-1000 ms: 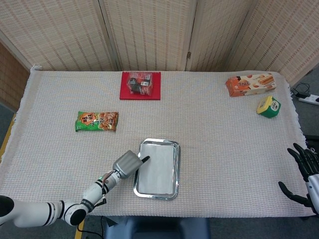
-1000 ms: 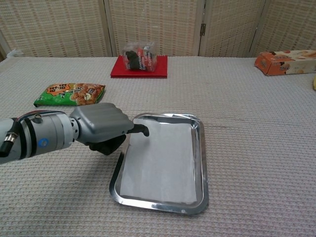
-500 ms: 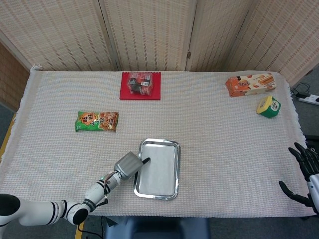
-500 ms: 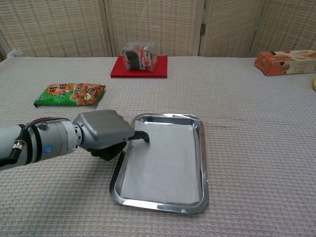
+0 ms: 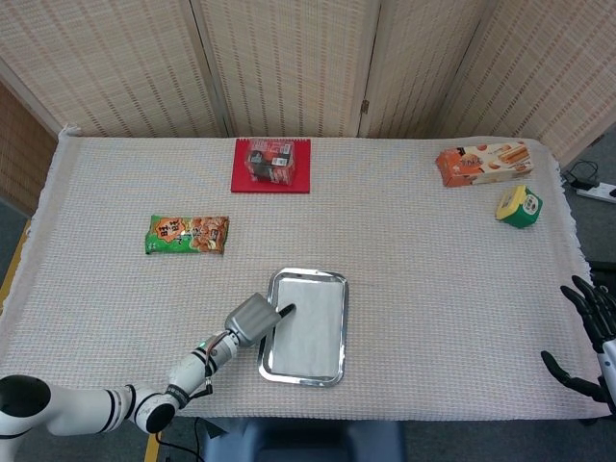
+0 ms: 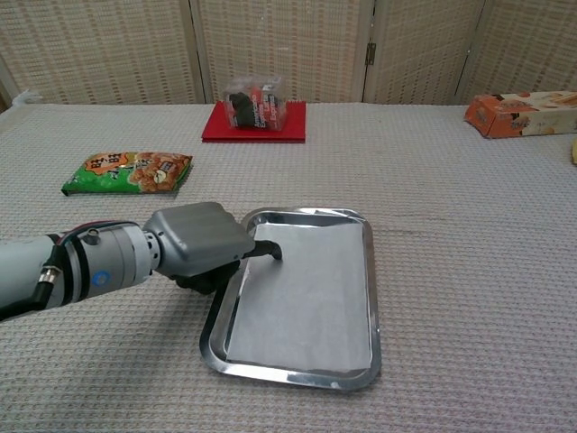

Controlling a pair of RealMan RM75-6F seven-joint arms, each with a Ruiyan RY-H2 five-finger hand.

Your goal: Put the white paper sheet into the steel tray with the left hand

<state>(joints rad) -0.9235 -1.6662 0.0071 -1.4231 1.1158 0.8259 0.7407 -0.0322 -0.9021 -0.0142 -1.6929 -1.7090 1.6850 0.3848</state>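
The paper sheet (image 6: 306,289) lies flat inside the steel tray (image 6: 371,298) near the worktop's (image 6: 469,225) front edge. The left robot hand (image 6: 203,248) sits just beside the tray's left rim, fingers curled under, one dark fingertip (image 6: 273,253) touching the paper. The right robot hand (image 5: 587,337) hangs spread off the right edge. Farther back, the green snack bag's (image 6: 126,171) printing is unreadable.

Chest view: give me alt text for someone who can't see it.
The left hand reaches over the steel tray's near-left rim, one dark fingertip on the white paper sheet lying flat inside. Behind sit a green snack bag and a red mat.
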